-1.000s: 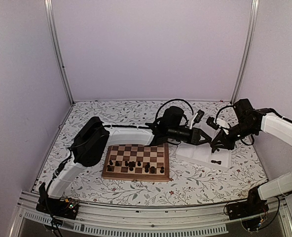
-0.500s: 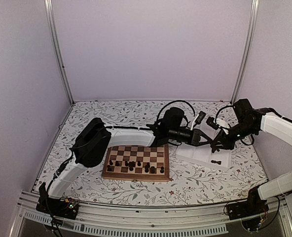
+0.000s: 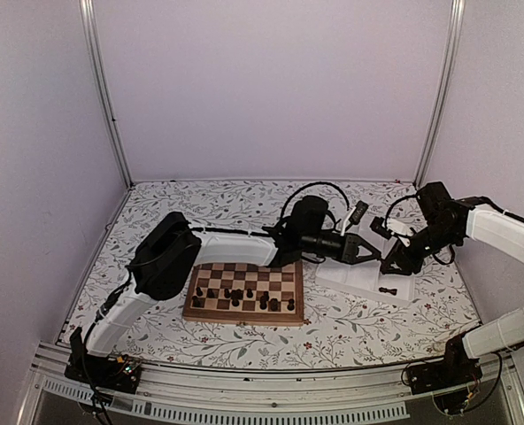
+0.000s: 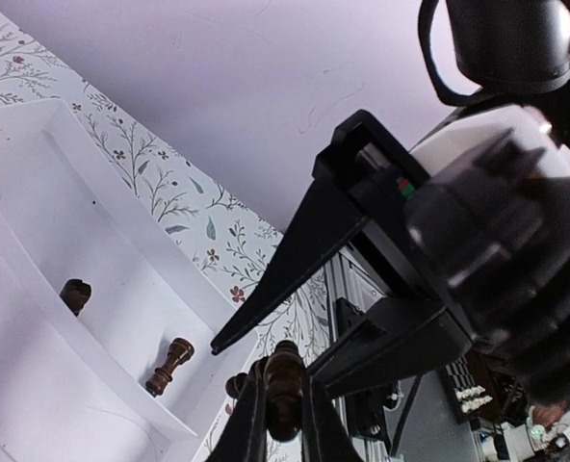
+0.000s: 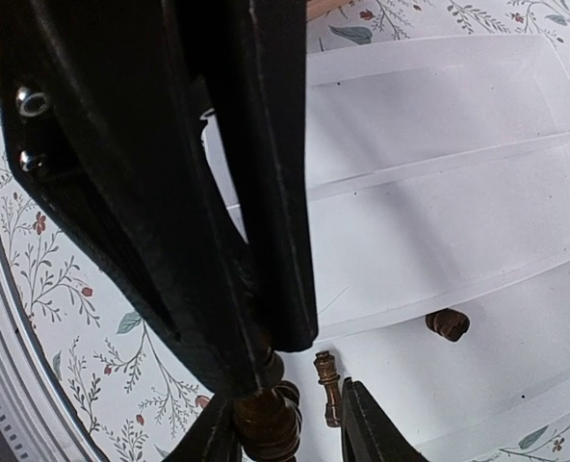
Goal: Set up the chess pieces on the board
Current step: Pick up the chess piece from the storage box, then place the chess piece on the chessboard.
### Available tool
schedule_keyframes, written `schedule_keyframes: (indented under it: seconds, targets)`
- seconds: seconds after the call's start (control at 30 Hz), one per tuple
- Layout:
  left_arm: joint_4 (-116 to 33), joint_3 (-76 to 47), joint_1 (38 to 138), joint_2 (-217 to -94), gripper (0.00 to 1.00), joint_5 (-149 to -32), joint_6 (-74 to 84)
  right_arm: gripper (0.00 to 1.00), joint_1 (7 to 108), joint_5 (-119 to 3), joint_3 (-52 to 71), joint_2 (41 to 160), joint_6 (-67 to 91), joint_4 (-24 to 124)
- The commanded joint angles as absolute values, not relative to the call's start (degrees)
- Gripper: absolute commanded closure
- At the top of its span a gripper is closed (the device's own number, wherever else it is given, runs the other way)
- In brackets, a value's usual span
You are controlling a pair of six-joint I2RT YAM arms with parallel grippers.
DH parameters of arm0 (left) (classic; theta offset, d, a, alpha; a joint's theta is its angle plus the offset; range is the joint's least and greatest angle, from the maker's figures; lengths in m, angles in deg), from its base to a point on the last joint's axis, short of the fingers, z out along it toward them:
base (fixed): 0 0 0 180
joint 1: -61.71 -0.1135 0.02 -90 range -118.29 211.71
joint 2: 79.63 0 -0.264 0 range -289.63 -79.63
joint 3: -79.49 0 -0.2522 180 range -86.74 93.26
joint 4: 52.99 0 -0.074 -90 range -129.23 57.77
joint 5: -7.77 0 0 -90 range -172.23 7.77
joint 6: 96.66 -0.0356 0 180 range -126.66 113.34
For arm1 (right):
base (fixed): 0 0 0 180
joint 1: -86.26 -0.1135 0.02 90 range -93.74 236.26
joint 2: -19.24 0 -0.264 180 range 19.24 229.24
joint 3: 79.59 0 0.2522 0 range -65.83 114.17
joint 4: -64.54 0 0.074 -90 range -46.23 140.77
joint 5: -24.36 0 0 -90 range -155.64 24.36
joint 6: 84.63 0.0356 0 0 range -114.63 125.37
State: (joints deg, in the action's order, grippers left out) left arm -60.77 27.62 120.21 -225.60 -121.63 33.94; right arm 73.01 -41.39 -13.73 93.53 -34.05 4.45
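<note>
Pale lilac walls close in a table under a white cloth [image 3: 350, 328] printed with leaves and small flowers. Left of the middle lies the board [image 3: 249, 273], with a loose row of dark chessmen [image 3: 244, 299] standing on its near half. Just right of the board sits a white ridged tray [image 3: 355, 282]. The left arm [image 3: 235, 243] reaches across behind the board and hangs over the tray. The left gripper [image 4: 283, 380] is clamped on one dark chessman [image 5: 266, 423], its two thin fingers pressed against either side of the piece's body. The right gripper [image 5: 285, 412] meets it tip to tip above the tray. Its fingers [image 5: 362, 428] stand on both sides of the same chessman, but the tray shows through a gap between the wood and at least one of them. The right gripper is therefore released, and the hold is the left's alone. Down in the tray are two more dark pieces: a slender piece [image 5: 325, 387] lying on its side and a rounder piece [image 5: 447, 324] a little apart from it. As far as the wrist views show, both lie in the same channel.
</note>
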Motion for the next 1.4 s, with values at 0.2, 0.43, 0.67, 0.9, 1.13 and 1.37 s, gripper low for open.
schedule_keyframes:
  seconds: [0.2, 0.43, 0.67, 0.9, 1.13, 1.37]
  targets:
    - [-64.7, 25.2, 120.8, -223.1, 1.00, -122.7, 34.2, 0.75, 73.0, -44.4, -15.1, 93.6, -33.2, 3.1]
    - [-67.2, 21.5, 119.9, -220.4, 1.00, -120.1, 34.2, 0.94, 73.9, -46.1, -17.2, 92.8, -34.6, 2.8]
    - [-68.2, 17.3, 118.7, -216.4, 1.00, -118.3, 33.4, 0.94, 76.4, -47.1, -18.3, 92.8, -35.7, 3.1]
    - [-42.5, 18.4, 117.7, -207.5, 1.00, -113.5, 16.6, 0.94, 79.2, -47.0, -18.1, 93.3, -34.5, 6.9]
    - [-13.8, 15.0, 117.3, -196.0, 1.00, -97.0, -1.9, 0.94, 79.9, -46.5, -18.3, 93.7, -32.5, 9.6]
    - [-3.4, 2.6, 117.3, -181.7, 1.00, -84.8, -8.0, 0.94, 80.3, -47.1, -18.8, 95.1, -30.5, 13.4]
